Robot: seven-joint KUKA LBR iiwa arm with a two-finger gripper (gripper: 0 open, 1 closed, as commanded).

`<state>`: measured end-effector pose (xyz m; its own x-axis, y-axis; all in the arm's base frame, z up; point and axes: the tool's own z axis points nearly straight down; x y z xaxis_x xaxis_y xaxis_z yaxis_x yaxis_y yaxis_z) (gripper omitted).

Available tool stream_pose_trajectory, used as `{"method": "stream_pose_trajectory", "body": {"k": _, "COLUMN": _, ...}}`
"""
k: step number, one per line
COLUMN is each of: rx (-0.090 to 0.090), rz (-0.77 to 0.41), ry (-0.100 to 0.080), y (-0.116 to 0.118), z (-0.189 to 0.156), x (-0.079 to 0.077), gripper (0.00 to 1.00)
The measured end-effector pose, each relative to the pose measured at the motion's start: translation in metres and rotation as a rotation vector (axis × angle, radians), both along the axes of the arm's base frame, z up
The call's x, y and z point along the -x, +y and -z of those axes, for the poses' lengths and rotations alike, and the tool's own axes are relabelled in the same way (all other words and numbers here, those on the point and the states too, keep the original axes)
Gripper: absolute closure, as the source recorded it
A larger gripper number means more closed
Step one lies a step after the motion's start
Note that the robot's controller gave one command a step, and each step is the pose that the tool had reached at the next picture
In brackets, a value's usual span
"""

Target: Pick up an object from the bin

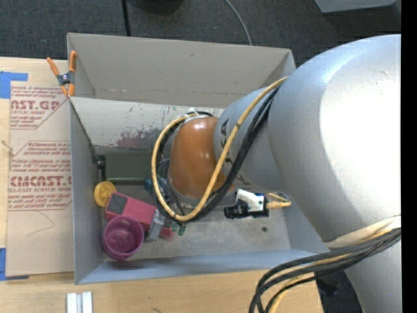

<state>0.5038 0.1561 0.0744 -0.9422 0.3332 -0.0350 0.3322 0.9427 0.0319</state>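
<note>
Camera view is being mostly taken up by the arm [339, 142], leaning in from the right with its orange cover [192, 158] and looped cables [158, 175] hanging over the floor of the bin [85, 168]. The pincer [163, 225] is being hidden under that cover, so whether it's wide or narrow honestly can't be told.

Just left of the pincer a pink block [133, 208] is lying, pretty much right beside it. A magenta cup [120, 237] is sitting a bit further left, toward the near wall. A yellow round thing [104, 192] is lying left of the block. Right by the pincer there's a small red-and-grey bit [168, 232], too tiny to be identified.

The pink block is being judged the likeliest pick, being closest. It's probably hard plastic: light, stiff, not fragile. Its flat opposite sides are where it should be gripped. The cup looks light too, but its round wall is likely slick, so the rim would be the safer spot.
</note>
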Motion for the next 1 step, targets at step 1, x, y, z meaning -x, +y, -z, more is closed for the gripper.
{"method": "stream_pose_trajectory", "body": {"k": 1, "rx": 0.000, "rz": 0.019, "ry": 0.003, "y": -0.0002, "z": -0.0007, "x": 0.0005, "gripper": 1.00}}
